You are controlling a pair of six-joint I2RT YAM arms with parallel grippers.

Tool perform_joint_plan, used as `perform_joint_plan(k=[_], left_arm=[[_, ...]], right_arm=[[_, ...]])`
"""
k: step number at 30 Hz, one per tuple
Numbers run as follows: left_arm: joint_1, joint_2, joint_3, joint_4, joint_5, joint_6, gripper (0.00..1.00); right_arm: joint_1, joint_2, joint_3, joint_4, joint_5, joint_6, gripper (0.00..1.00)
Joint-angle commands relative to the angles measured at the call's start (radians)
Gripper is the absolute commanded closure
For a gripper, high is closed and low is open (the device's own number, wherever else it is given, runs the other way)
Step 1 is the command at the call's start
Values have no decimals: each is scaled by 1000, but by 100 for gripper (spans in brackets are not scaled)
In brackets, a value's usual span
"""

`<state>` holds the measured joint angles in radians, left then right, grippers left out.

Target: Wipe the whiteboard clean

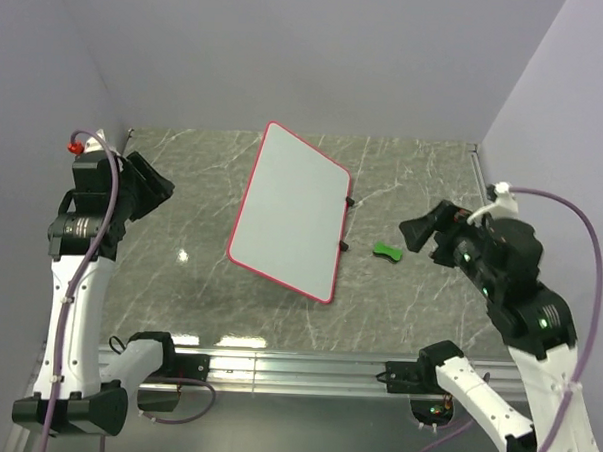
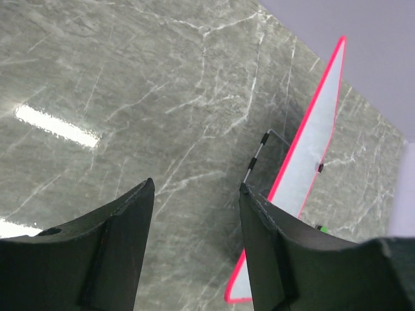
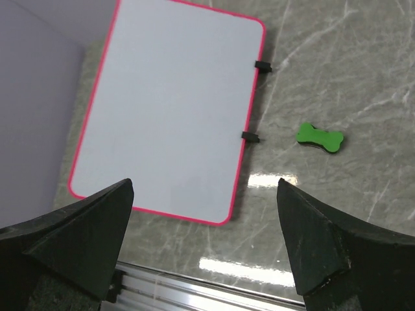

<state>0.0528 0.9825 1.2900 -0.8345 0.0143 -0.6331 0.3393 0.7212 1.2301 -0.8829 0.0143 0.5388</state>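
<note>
- The whiteboard (image 1: 290, 214) sits mid-desk, turned at a slant, with one corner pointing towards the back wall and its red rim running all the way round.
- Its face shows plain white in the right wrist view, corner to corner.
- There are two small black clips (image 1: 351, 202) on its right-hand edge, one above the other.
- From the left wrist, the whiteboard (image 2: 311, 142) appears almost edge-on, with a thin wire leg (image 2: 258, 155) showing beside it. I cannot tell for sure whether the board lies flat or is propped.
- A dark shadow lies on the grey marble desk (image 1: 179, 281) along the board's near-left edge.
- The green bone-shaped eraser (image 1: 387, 253) lies on the desk to the right of the clip edge. It is near the board, not touching it, and sits between the board and the right arm.
- The left pincer (image 1: 148, 184) is up at the far left of the desk, well apart from the board. Its fingers (image 2: 123, 227) stand apart with only bare marble between them.
- The right pincer (image 1: 413, 234) hovers just right of the eraser. In its own camera it is spread wide (image 3: 205, 188), holding nothing, with the whiteboard (image 3: 168, 110) and the eraser (image 3: 320, 138) in view beyond the tips.
- A metal rail (image 1: 295, 366) runs along the near edge of the desk between the two arm bases.
</note>
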Motion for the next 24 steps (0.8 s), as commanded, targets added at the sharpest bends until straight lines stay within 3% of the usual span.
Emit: perform_joint_plan(k=[1, 9, 24], left_arm=[[-2, -45, 57, -58, 27, -14, 40], [-2, -122, 37, -113, 33, -17, 34], [-2, -176, 6, -127, 39, -39, 32]], right_arm=[[-3, -118, -17, -2, 9, 29, 2], [-3, -311, -139, 4, -65, 32, 0], [-3, -325, -135, -65, -114, -2, 0]])
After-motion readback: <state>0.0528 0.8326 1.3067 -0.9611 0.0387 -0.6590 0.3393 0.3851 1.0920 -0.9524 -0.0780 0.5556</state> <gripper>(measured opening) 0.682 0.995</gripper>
